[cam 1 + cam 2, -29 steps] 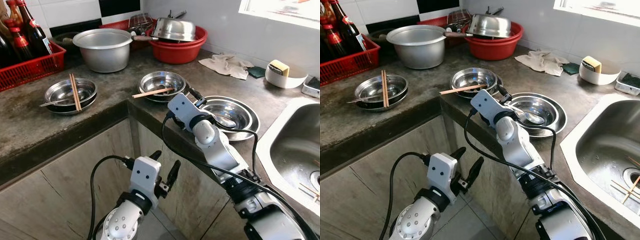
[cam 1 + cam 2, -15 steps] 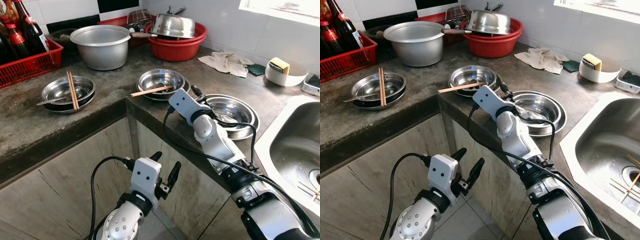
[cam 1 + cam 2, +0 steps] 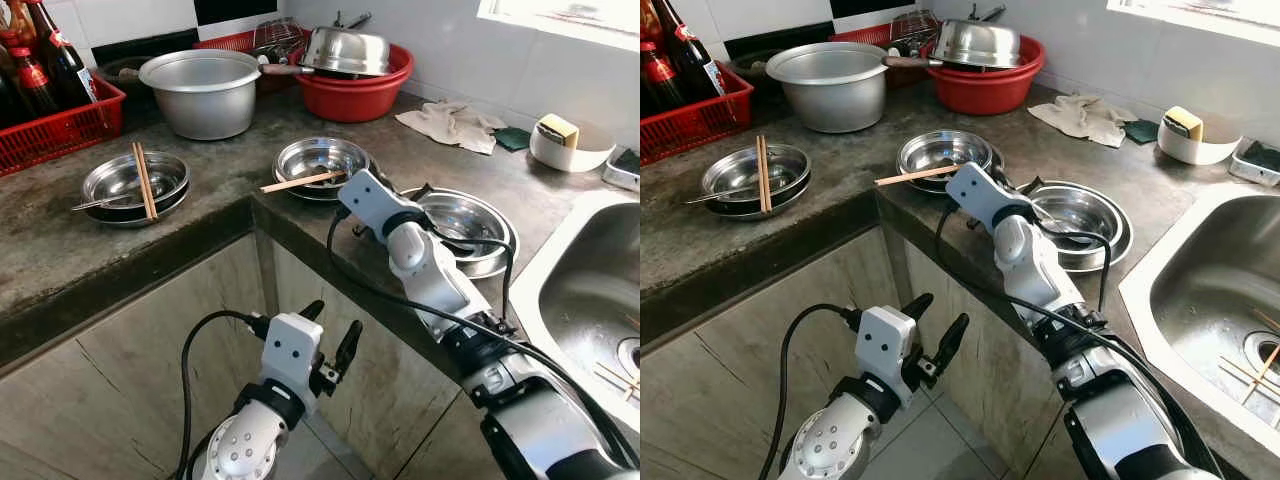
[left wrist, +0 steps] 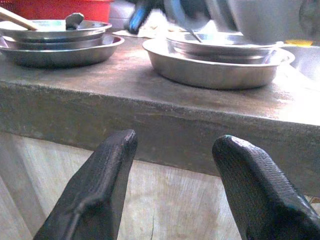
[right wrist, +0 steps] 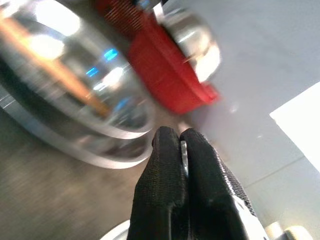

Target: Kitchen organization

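Observation:
My right gripper (image 3: 419,190) hangs over the near rim of the stacked steel bowls (image 3: 497,252) by the sink. It is shut, and a thin strip of metal (image 5: 184,151) shows between its fingers, which looks like the handle of the spoon (image 3: 1068,236) lying in that stack. Just behind it another steel bowl stack (image 3: 322,158) carries a single wooden chopstick (image 3: 300,183). Further left a third steel bowl (image 3: 125,185) holds a pair of chopsticks (image 3: 145,180). My left gripper (image 3: 334,343) hangs open below the counter edge, empty.
A big aluminium pot (image 3: 205,95), a red basin (image 3: 360,98) with a steel pan, and a red crate (image 3: 62,128) of bottles line the back. A cloth (image 3: 455,125) and sponge holder (image 3: 560,148) lie right. The sink (image 3: 590,300) holds chopsticks.
My right wrist has turned and its fingers have swung a little toward the bowl stack by the sink. The left arm has stayed where it was.

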Available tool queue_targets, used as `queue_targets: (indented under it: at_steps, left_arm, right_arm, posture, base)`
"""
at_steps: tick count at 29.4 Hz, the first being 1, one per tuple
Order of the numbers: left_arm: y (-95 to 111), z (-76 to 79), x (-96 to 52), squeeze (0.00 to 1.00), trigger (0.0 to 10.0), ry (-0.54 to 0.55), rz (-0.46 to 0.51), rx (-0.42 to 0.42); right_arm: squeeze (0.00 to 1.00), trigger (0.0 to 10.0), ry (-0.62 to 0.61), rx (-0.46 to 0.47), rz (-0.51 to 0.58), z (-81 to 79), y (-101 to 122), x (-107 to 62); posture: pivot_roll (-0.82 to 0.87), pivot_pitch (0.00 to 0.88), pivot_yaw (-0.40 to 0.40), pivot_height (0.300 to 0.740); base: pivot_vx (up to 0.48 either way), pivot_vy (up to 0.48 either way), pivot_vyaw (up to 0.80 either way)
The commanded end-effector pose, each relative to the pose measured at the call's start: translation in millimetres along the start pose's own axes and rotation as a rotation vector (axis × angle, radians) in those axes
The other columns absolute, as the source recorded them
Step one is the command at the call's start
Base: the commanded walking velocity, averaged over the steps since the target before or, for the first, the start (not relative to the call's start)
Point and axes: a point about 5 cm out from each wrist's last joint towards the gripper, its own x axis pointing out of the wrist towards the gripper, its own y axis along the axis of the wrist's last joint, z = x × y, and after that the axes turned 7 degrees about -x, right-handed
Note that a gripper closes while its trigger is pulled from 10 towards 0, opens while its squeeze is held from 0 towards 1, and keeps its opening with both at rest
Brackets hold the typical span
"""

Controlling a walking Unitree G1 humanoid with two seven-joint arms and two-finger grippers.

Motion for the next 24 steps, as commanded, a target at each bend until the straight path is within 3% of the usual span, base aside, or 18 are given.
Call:
queue_targets:
  at_steps: [1, 5, 6, 8, 12, 16, 17, 18, 21, 24]
  left_arm:
    - [2, -0.4, 0.5, 0.0, 10.0, 0.001, 0.011, 0.005]
    - [2, -2.3, 1.4, 0.0, 10.0, 0.008, 0.011, 0.004]
    - [2, -2.6, 1.8, 0.0, 10.0, 0.009, 0.011, 0.004]
    - [2, -2.7, 2.1, 0.0, 10.0, 0.01, 0.013, 0.003]
    - [1, -3.8, 2.7, 0.0, 10.0, 0.013, 0.013, 0.006]
    - [2, -4.3, 3.7, 0.0, 10.0, 0.012, 0.015, 0.006]
    - [2, -4.6, 4.3, 0.0, 10.0, 0.011, 0.015, 0.007]
    - [2, -4.9, 4.6, 0.0, 10.0, 0.012, 0.016, 0.007]
    - [2, -5.5, 4.9, 0.0, 10.0, 0.012, 0.016, 0.008]
    - [3, -6.8, 6.0, 0.0, 10.0, 0.008, 0.021, 0.009]
  right_arm:
    - [0.0, 0.0, 0.006, 0.029, -0.011, -1.3, -2, -0.6]
    - [0.0, 0.0, -0.035, 0.047, 0.017, 7.2, 3, -1.5]
    - [0.0, 0.0, -0.114, 0.094, 0.093, 22.9, 14, -5.5]
    - [0.0, 0.0, -0.142, 0.113, 0.127, 29.0, 19, -7.5]
    - [0.0, 0.0, -0.264, 0.192, 0.285, 51.4, 35, -23.5]
    - [0.0, 0.0, -0.327, 0.3, 0.318, 62.5, 33, -36.6]
    - [0.0, 4.0, -0.349, 0.325, 0.319, 65.7, 29, -43.2]
    - [0.0, 9.9, -0.361, 0.353, 0.317, 67.2, 26, -47.6]
    - [0.0, 10.0, -0.379, 0.409, 0.325, 69.8, 23, -54.8]
    - [0.0, 10.0, -0.427, 0.463, 0.377, 81.8, 24, -75.9]
  posture:
    - [-0.01, 0.093, -0.032, 0.74]
    - [-0.01, 0.091, -0.031, 0.74]
    - [-0.01, 0.089, -0.031, 0.74]
    - [-0.01, 0.089, -0.031, 0.74]
    - [-0.01, 0.084, -0.025, 0.74]
    - [-0.02, 0.081, -0.023, 0.74]
    - [-0.02, 0.077, -0.019, 0.74]
    - [-0.02, 0.074, -0.018, 0.74]
    - [-0.02, 0.067, -0.01, 0.74]
    - [-0.03, 0.058, -0.002, 0.74]
  base:
    - [0.0, 0.0, 0.0]
    - [0.0, 0.0, 0.0]
    - [0.0, 0.0, 0.0]
    - [0.0, 0.0, 0.0]
    - [0.0, 0.0, 0.0]
    - [0.0, 0.0, 0.0]
    - [0.0, 0.0, 0.0]
    - [0.0, 0.0, 0.0]
    - [0.0, 0.0, 0.0]
    - [0.0, 0.0, 0.0]
